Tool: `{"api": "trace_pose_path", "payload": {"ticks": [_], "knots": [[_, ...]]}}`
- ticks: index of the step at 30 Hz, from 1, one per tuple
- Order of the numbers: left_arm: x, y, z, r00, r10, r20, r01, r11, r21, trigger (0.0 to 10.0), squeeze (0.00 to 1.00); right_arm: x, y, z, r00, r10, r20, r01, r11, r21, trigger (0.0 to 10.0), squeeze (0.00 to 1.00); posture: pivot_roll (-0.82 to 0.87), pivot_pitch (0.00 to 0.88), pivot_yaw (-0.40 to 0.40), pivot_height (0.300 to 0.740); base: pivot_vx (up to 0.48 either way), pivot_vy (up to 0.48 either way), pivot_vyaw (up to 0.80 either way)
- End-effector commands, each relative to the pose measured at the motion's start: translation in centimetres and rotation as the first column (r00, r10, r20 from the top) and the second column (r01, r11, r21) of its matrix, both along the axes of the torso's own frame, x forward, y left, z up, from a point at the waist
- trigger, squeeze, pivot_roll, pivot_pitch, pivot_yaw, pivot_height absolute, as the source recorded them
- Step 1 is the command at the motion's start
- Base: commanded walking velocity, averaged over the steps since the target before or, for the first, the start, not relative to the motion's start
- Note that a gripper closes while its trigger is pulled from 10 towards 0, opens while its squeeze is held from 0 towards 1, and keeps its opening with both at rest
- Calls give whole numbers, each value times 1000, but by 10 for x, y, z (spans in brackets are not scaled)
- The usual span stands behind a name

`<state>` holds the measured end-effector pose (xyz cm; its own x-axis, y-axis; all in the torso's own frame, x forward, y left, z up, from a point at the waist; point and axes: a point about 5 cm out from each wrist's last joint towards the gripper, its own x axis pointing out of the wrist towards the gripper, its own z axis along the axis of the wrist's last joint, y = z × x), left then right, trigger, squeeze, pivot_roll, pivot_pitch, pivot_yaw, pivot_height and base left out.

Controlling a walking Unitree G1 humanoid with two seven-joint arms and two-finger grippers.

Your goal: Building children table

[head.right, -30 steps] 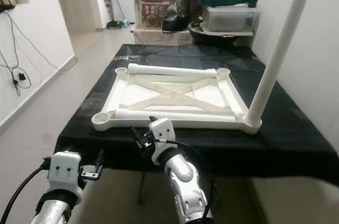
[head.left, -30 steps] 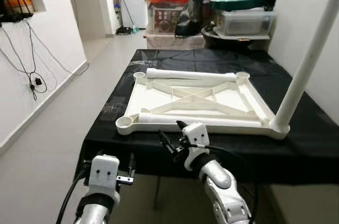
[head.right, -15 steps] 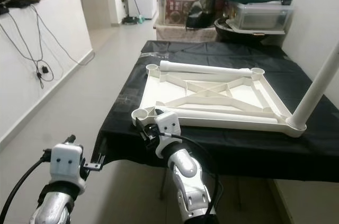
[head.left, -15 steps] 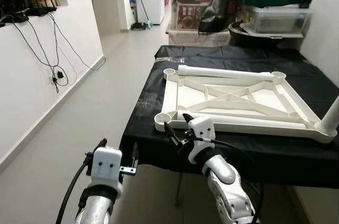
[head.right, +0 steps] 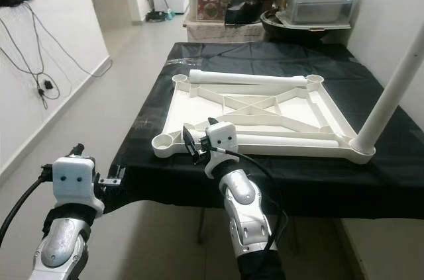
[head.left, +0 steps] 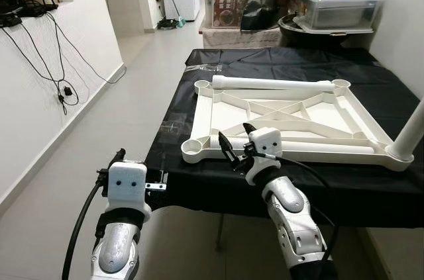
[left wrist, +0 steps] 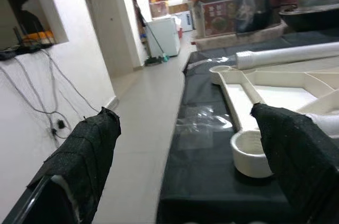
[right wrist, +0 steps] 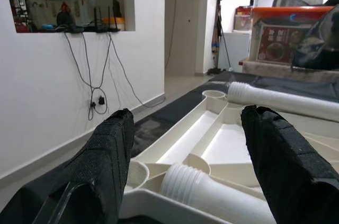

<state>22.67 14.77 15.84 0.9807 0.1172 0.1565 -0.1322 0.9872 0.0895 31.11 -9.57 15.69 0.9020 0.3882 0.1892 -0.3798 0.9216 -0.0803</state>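
In the left eye view, lidded storage bins (head.left: 318,8) are stacked beyond the far edge of a black-covered table (head.left: 371,187); what they hold cannot be made out. The white children's tabletop (head.left: 291,121) lies upside down on the table, one leg (head.left: 411,131) upright in its near right corner socket, two loose legs (head.left: 275,83) lying along its far and near edges. The right gripper (head.left: 233,146) hovers at the near left corner, fingers apart and empty. The left gripper (head.left: 119,161) hangs off the table's near left corner.

The left wrist view shows the left gripper's spread, empty fingers (left wrist: 79,155) framing the tiled floor (left wrist: 137,128) and the table's left edge.

The right wrist view shows a loose leg's threaded end (right wrist: 185,184) between the open fingers (right wrist: 106,160).
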Motion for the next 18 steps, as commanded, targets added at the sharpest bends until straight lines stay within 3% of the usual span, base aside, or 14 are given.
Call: {"api": "trace_pose_path", "payload": {"ticks": [1,9,18], "knots": [[0,6,4,999,33,13,-33,999,14,10000,0,2,2,4,1000,1,9,-1,1000,16,10000,0,8,0,13,740,0,0,0],[1,9,7,998,56,23,-56,998,17,10000,0,5,1,3,1000,3,7,-3,1000,6,10000,0,9,0,2,740,0,0,0],[1,4,7,999,34,20,-34,999,18,10000,0,5,1,1,1000,-1,5,1,1000,-4,10000,0,25,0,10,740,244,0,0]]}}
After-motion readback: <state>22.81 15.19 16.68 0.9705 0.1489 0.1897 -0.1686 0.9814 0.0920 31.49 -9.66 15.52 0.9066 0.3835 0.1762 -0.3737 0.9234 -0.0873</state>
